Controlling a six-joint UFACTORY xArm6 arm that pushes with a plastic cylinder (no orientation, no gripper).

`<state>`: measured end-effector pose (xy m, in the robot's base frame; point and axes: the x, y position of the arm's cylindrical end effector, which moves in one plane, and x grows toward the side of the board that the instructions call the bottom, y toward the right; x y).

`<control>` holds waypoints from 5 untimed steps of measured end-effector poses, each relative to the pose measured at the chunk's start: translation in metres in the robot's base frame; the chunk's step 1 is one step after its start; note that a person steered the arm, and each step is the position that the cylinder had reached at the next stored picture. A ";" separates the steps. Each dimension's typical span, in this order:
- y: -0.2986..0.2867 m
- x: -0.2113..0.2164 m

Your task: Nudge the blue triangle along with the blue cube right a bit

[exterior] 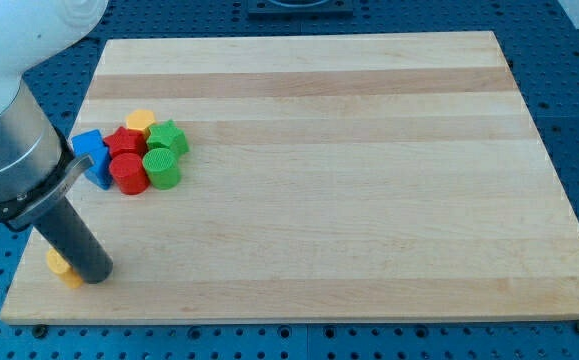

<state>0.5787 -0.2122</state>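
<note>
1. My tip [95,277] sits down at the table's [369,200] bottom-left corner, touching a small yellow block [63,267] — no fingers here, just a rod.
2. The blue triangle [99,165] and blue cube [87,143] — well above it, at the left edge of a tight cluster.
3. Red blocks [126,170], green blocks [162,168] and another yellow block [140,121] crowd their right side.

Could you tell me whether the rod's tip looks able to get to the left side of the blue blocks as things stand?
Probably yes. My tip rests below the blue blocks, beside a yellow block, and nothing stands between them on the board.
</note>
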 end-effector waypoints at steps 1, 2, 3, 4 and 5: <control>0.045 -0.015; 0.112 -0.063; 0.121 -0.100; 0.122 -0.142; 0.125 -0.156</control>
<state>0.4231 -0.0869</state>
